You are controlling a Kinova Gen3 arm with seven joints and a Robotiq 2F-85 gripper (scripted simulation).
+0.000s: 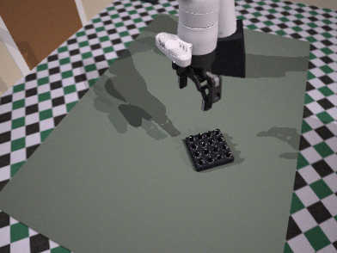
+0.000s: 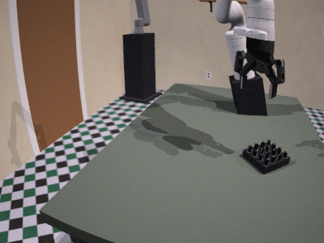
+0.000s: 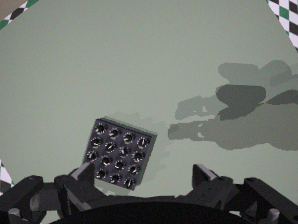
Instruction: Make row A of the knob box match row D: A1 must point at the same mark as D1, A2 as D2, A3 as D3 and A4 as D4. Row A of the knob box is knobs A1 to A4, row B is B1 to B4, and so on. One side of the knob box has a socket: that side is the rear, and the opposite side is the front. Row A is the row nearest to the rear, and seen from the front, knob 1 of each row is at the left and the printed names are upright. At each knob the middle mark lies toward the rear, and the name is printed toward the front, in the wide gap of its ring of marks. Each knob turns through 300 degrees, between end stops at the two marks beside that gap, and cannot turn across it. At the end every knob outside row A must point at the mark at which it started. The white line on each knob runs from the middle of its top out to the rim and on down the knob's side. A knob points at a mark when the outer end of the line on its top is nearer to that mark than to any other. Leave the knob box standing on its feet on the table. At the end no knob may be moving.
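This looks like a robot lab or test room. A white robot arm (image 1: 198,27) (image 2: 261,21) stands on a black block (image 1: 232,53) (image 2: 250,97) at the far end of a wide grey-green tabletop (image 1: 129,185) (image 2: 157,186) (image 3: 100,65). Behind, near the beige wall (image 2: 182,45), part of a grey arm (image 2: 141,12) rises from a tall black pedestal (image 2: 139,66). The floor (image 1: 47,103) (image 2: 59,154) (image 3: 284,12) is checkered green, black and white, and a brown door (image 1: 40,27) (image 2: 51,66) has a pale frame. A small outlet (image 2: 208,75) sits on the wall.
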